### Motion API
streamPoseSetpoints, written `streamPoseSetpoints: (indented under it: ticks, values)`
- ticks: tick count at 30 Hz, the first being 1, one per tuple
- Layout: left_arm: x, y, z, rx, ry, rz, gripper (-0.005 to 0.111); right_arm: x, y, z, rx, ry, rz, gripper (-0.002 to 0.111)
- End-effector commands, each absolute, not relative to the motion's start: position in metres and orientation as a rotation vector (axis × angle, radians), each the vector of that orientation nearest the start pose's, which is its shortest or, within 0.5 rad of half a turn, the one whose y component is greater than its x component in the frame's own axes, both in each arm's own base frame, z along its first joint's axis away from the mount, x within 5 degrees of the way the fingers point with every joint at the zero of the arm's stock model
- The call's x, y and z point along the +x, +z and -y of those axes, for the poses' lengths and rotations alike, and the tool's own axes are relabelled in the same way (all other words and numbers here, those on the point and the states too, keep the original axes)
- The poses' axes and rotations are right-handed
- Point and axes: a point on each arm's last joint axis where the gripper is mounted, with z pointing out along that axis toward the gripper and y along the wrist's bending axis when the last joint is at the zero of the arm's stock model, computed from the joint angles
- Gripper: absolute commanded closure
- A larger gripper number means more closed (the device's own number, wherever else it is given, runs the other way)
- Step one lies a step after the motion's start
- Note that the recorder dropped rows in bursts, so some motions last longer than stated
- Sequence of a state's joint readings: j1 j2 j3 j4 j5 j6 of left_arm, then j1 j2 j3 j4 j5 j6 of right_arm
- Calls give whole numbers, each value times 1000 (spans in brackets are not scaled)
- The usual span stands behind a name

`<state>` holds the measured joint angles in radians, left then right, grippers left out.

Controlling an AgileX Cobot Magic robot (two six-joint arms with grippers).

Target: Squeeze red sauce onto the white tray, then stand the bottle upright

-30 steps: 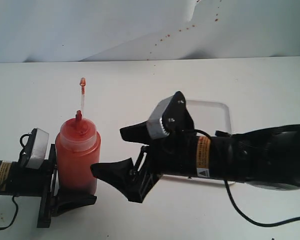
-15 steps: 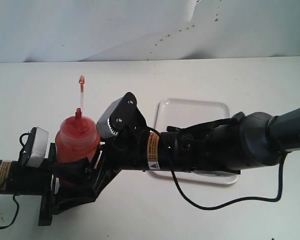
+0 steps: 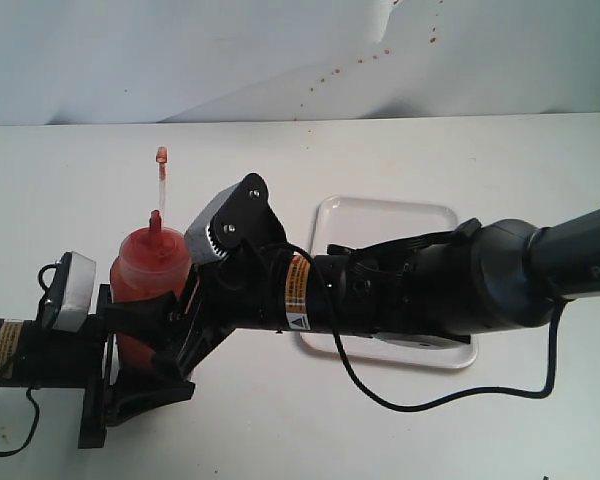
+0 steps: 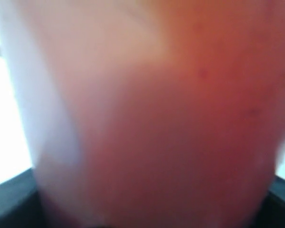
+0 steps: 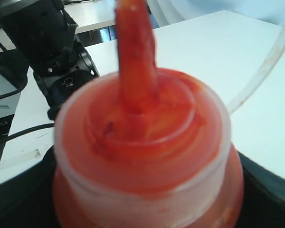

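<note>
The bottle stands upright at the table's left, full of red sauce, its red nozzle pointing up and its strap holding the small cap above. My left gripper is shut on the bottle's lower body, which fills the left wrist view. My right gripper has reached across and is shut on the bottle's sides, just under the shoulder. The white tray lies to the right, its near half hidden behind my right arm; the part that shows is plain white.
A black cable loops over the table below my right arm. Small brownish specks dot the back wall. My left arm's wrist sits just behind the bottle in the right wrist view.
My right arm has swung left from in front of the tray to the bottle, and its jaws have narrowed around it. The left gripper and bottle stay where they were.
</note>
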<state>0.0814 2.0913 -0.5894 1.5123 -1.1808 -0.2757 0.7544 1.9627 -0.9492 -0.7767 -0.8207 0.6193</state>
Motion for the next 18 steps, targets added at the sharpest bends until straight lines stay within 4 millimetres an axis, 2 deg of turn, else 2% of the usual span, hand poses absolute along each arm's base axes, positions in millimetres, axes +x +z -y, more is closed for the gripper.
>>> streamPoseSetpoints:
  ticks: [1,4,7,9,14,16,18]
  values:
    - [253,76,66,1172,-960,-1652,105,251,162,-301,-1028,1035,-1632,108]
    - [253,76,66,1168,-963,-1656,101,251,162,-301,-1029,1033,-1634,108]
    - [254,76,66,1159,-961,-1660,89,251,161,-301,-1037,1027,-1638,108]
    - [255,76,66,1145,-954,-1664,72,250,160,-301,-1052,1020,-1640,108]
    - [262,77,64,1056,-915,-1692,17,249,159,-301,-1081,1013,-1636,108]
    - [264,78,63,1002,-916,-1719,2,249,159,-301,-1081,1013,-1636,108]
    - [265,78,63,953,-941,-1752,2,249,159,-301,-1081,1013,-1636,108]
